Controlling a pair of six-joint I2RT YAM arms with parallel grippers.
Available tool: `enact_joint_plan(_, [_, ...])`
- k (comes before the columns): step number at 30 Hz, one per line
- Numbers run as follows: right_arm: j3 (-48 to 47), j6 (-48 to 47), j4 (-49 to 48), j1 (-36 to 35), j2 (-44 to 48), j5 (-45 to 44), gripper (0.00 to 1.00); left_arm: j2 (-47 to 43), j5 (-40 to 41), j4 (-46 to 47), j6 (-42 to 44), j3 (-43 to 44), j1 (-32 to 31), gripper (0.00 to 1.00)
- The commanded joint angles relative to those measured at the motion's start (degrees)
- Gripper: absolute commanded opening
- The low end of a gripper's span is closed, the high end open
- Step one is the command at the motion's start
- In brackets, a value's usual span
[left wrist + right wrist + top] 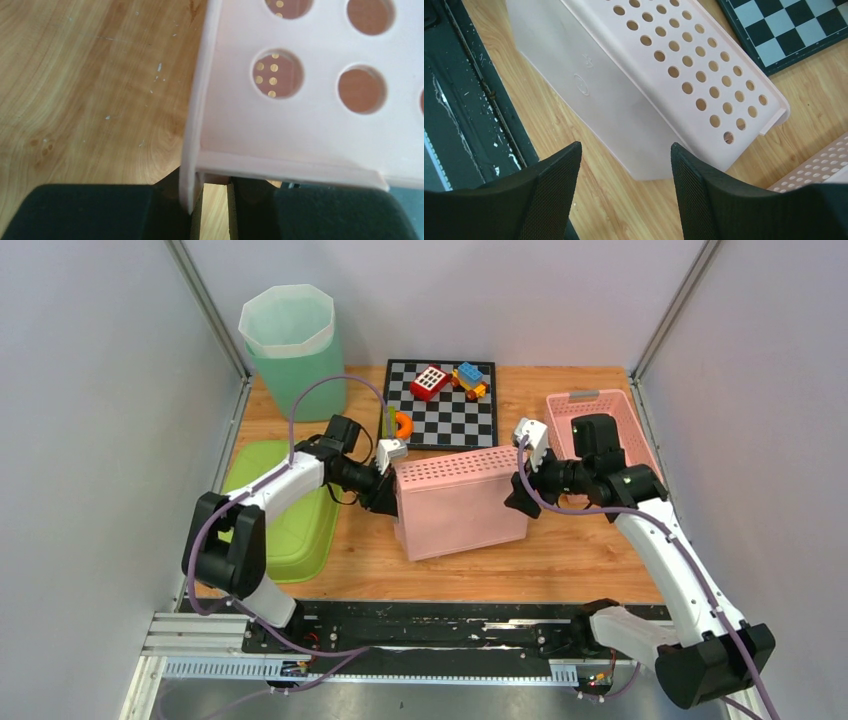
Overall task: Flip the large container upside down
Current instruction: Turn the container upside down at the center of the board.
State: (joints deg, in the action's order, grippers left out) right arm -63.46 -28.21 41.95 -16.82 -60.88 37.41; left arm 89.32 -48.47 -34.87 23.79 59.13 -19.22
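Tipping is the step in hand, by my reading. The large container (460, 510) is turned onto 1 long side at the middle of the table (570, 560), between the 2 arms. Its solid base faces the near edge and a perforated wall faces up, so it looks about halfway over and not yet upside down.

The left gripper (386, 490) is at the container's left end. The left wrist view shows its fingers narrowed on the rim corner (a sliver of wood shows between them, so the bite looks shallow). The right gripper (521, 502) stands just off the right end with its fingers spread wide, holding nothing and apart from the plastic.

Next, I judge, the left wrist must roll further so the open mouth goes down onto the wood, with the right gripper steadying the free end. The chessboard (470, 425) just behind leaves little room.

The container is pale pink, thin and slightly translucent. It is rectangular, with rows of round holes in its walls, a plain base bearing a faint oval stamp, and a flanged rim.
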Motion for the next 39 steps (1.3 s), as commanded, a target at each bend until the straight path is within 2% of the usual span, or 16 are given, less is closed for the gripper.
enact_joint_plan(1, [2.9, 2.1, -6.7, 0.9, 2.9, 0.2, 0.69, 2.4, 1.1, -4.8, 0.2, 0.7, 0.3, 0.0])
enact_joint_plan(9, [4.5, 3.7, -10.8, 0.9, 6.6, -1.4, 0.69, 5.9, 3.1, -7.3, -0.3, 2.6, 0.3, 0.01])
enact_joint_plan(19, [6.9, 4.7, -13.3, 1.0, 7.1, -2.0, 0.69, 9.8, 4.1, -14.6, 1.3, 6.7, 0.4, 0.16])
enact_joint_plan(25, [7.9, 5.0, -14.4, 1.1, 7.3, -2.8, 0.69, 11.5, 7.6, -14.9, -0.5, 8.3, 0.4, 0.18])
enact_joint_plan(27, [8.4, 4.9, -14.8, 1.2, 7.4, -3.2, 0.69, 12.2, 8.7, -14.7, -1.6, 8.6, 0.4, 0.21])
enact_joint_plan(35, [9.1, 4.8, -15.4, 1.5, 7.6, -3.6, 0.69, 13.4, 13.2, -12.9, -5.0, 8.7, 0.3, 0.22])
enact_joint_plan(39, [9.4, 4.7, -15.6, 1.7, 7.7, -3.7, 0.69, 12.8, 15.8, -11.3, -6.5, 7.6, 0.4, 0.29])
